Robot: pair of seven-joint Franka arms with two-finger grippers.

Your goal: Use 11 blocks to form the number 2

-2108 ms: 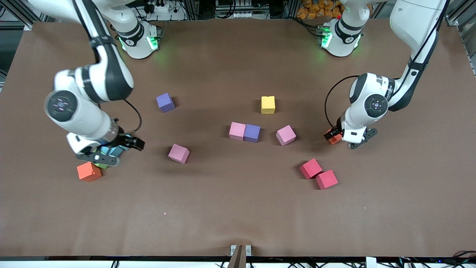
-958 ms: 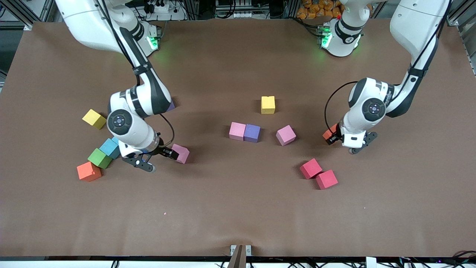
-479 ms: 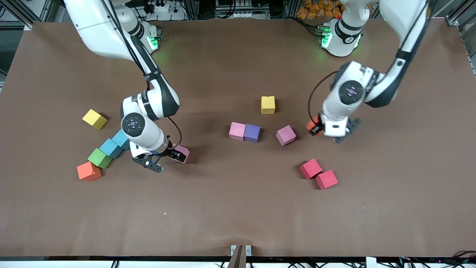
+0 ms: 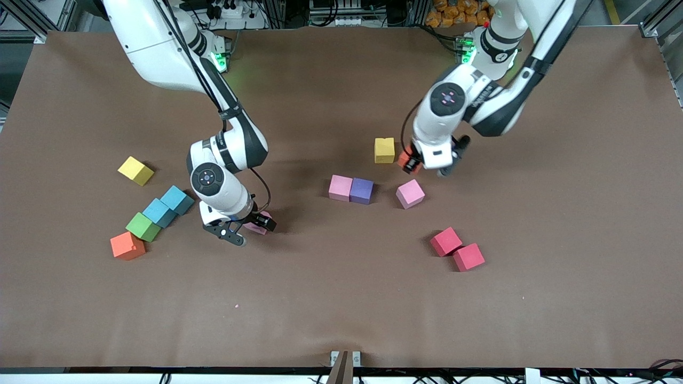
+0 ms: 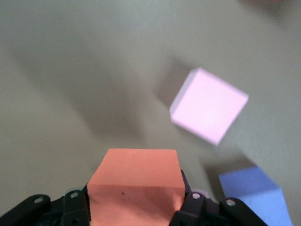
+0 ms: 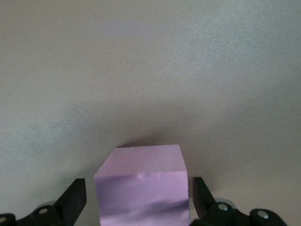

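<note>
I am counting three pink [image 4: 340, 188], two yellow [image 4: 384, 150], two blue [image 4: 177, 200], two red [image 4: 446, 241], one orange [image 4: 127, 246], one purple [image 4: 362, 190] and one green [image 4: 143, 226] scattered on the table [image 4: 341, 309], while the left gripper [image 4: 422, 165] is clamping an orange block [image 5: 136, 181] aloft beside a yellow, and the lowered right gripper [image 4: 248, 228] is straddling, fingers [image 6: 75, 200] unclosed, a tabled pink block [image 6: 143, 188].

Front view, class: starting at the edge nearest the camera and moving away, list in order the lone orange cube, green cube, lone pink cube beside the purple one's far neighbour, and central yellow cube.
orange cube → green cube → pink cube → yellow cube

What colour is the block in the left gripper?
Orange; the block in the left gripper shows best in the left wrist view.
</note>
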